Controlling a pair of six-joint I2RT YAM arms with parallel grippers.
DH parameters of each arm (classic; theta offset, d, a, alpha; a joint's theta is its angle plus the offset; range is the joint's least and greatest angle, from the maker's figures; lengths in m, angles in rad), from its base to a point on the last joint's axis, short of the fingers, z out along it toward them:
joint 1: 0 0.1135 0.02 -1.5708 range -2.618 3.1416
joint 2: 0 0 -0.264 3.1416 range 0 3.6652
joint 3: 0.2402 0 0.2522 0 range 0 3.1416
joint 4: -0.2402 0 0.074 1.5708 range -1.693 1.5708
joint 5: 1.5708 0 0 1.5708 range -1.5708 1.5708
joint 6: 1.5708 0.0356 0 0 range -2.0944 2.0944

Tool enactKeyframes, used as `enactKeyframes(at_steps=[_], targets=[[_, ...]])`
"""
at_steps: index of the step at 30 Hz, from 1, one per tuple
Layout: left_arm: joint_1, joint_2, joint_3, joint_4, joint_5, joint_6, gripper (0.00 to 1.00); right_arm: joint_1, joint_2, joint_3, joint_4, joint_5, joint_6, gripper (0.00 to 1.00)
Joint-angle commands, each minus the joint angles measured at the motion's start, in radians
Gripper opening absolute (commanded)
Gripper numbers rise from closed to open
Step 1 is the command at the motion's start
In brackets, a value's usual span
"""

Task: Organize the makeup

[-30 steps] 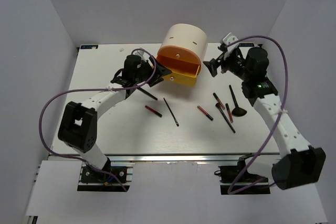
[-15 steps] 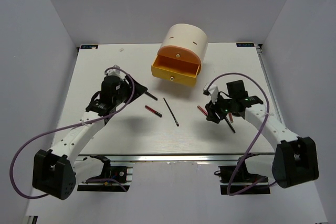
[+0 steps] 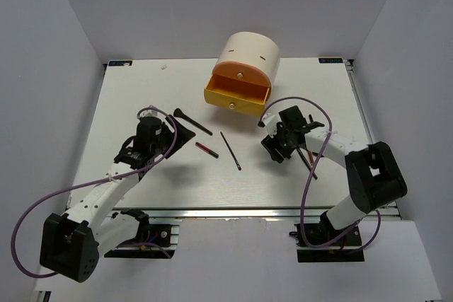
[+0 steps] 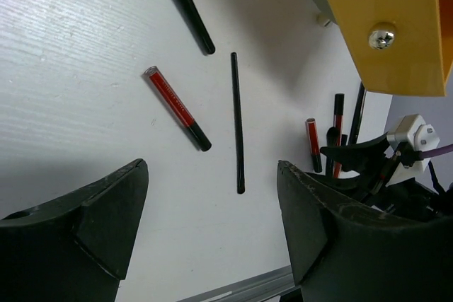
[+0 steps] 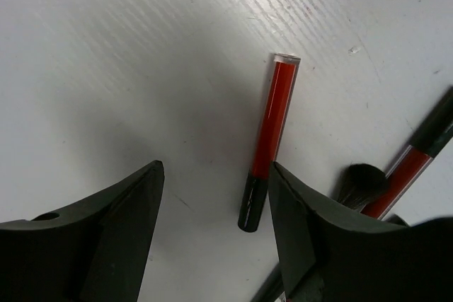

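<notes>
Seen from above, the left gripper [image 3: 175,133] and the right gripper [image 3: 274,148] hang low over a white table [image 3: 127,97] strewn with makeup [image 3: 225,139]. A flared black brush [image 3: 192,122], a red-and-black stick [image 3: 207,149] and a slim black stick [image 3: 232,155] lie apart at centre, and a cluster of sticks and brushes [image 3: 309,158] sits just beside the right gripper. No sponges show. Behind them a cream case [image 3: 248,49] stands with its orange drawer [image 3: 237,95] pulled out, and plain white walls [image 3: 64,33] close in the table. The left wrist view finds that gripper's jaws spread wide and empty, with the red-and-black stick and slim black stick on the table ahead of them. In the right wrist view the right gripper is likewise open with nothing in it. A second red-and-black stick [image 5: 269,150] lies on the table in line with the gap, black cap nearest, with a brush head [image 5: 361,182] just beside it. The sticks look light, rigid and smooth, and likely to roll or skid on the matte, faintly grained tabletop. A pinch across the mid-barrel, jaws square to its length, seems the surest hold.
</notes>
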Motion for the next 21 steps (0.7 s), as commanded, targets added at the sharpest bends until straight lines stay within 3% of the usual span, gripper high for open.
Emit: enactKeyframes(at_steps=[1,9,13,16,21], targets=[[0.002,-0.017,-0.026,0.019,-0.007,-0.046,0.82,0.001,0.024,0.039,0.039,0.056,0.025,0.66],[0.002,0.011,-0.034,0.070,0.021,-0.078,0.82,-0.004,0.080,0.069,0.041,0.054,0.041,0.64],[0.001,0.041,-0.036,0.090,0.036,-0.112,0.82,-0.025,0.135,0.086,0.030,0.036,0.044,0.58],[-0.002,0.084,-0.028,0.073,0.038,-0.164,0.79,-0.036,0.166,0.093,0.021,0.025,0.033,0.47],[-0.051,0.204,0.035,-0.013,0.016,-0.234,0.73,-0.057,0.153,0.063,0.018,0.008,0.001,0.18]])
